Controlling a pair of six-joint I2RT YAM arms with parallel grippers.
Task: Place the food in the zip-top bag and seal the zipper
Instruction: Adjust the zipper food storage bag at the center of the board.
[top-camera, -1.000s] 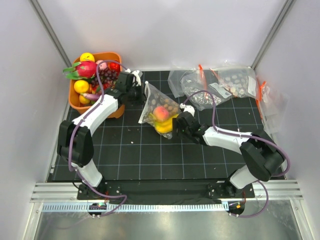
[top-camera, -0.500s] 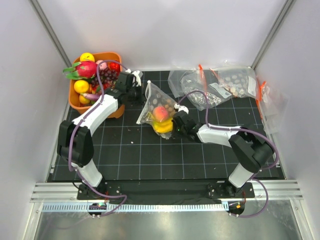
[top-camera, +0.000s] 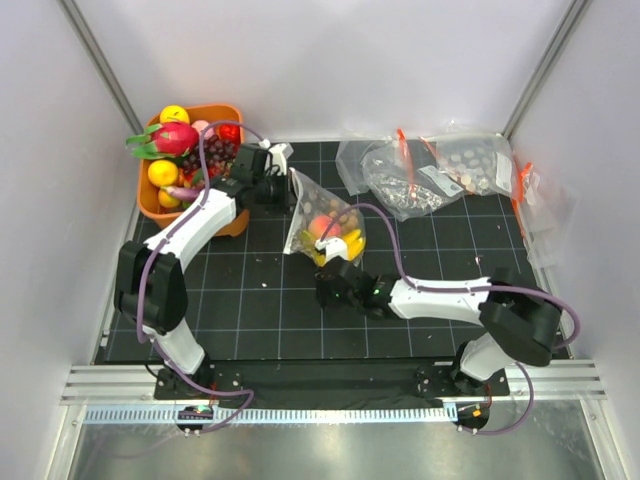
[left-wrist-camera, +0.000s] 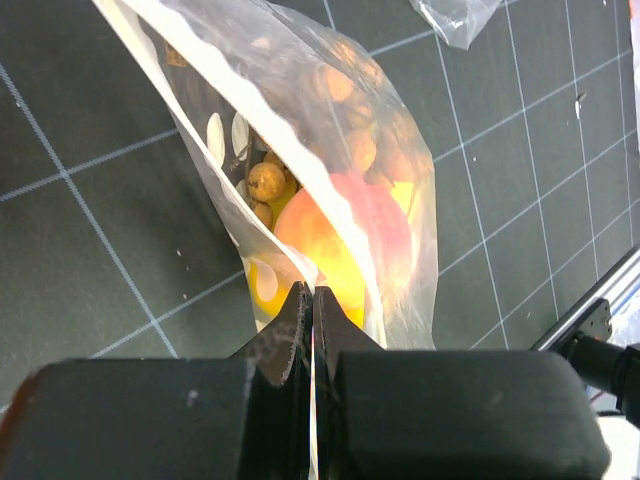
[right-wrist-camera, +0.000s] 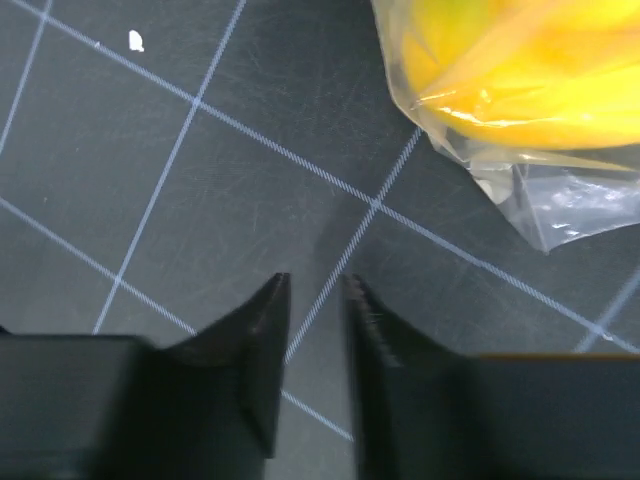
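1. Here, the clear, crinkly zip-top bag (top-camera: 325, 225) with pale dots hangs tilted just above the centre of the overhead view. Its lower end is down near the black gridded mat (top-camera: 250, 300).
2. Inside it are a pink-orange toy peach (left-wrist-camera: 330, 225), small brown round balls (left-wrist-camera: 266, 182) and a yellow banana bunch (right-wrist-camera: 520, 60), which fills the bag's bottom corner.
3. The left gripper (left-wrist-camera: 312, 295) is clenched on the bag's upper edge, with thin plastic pinched between its fingers.
4. The right gripper (right-wrist-camera: 312, 290) sits low over the mat, just below the bag in the overhead view and apart from it. Its jaws stand narrowly parted, grasping nothing.
5. An orange basket (top-camera: 205, 108) of toy fruit stands at upper left, and a heap of other clear bags (top-camera: 430, 170) lies at upper right.
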